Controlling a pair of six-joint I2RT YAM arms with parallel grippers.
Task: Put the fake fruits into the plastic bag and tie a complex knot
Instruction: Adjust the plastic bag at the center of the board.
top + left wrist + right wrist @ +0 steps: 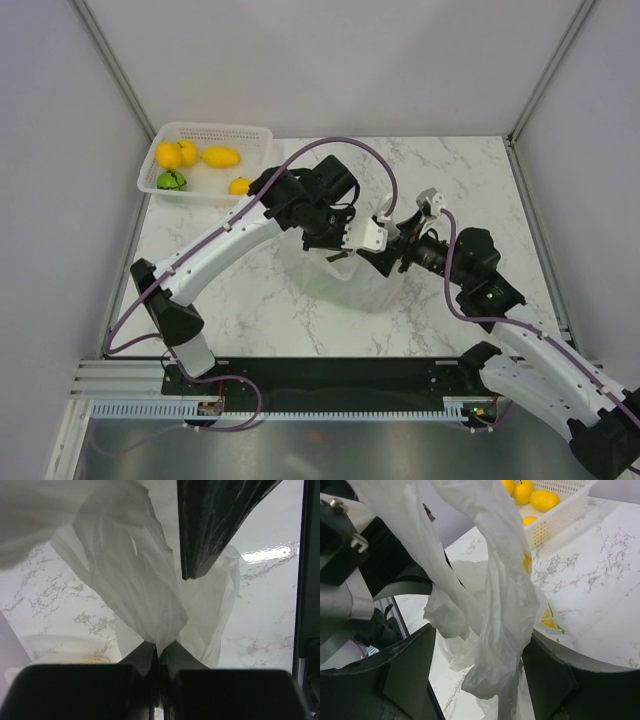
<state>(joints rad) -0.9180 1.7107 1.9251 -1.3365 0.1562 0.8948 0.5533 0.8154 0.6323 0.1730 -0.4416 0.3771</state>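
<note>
Left gripper [160, 647] has its fingers pinched together on a fold of the plastic bag [135, 580], I'd guess to hold it up off the table; right gripper [477, 650] faces it with fingers spread wide, film just draping between them, nothing gripped; both arms reach inward and meet over mid-table, bag underneath; the fake fruits [221, 156] sit in the basket [240, 127], far left corner.

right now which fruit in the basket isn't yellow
The green fruit, at the near left corner of the basket in the top view. The four yellow fruits lie further back or to its right.
</note>
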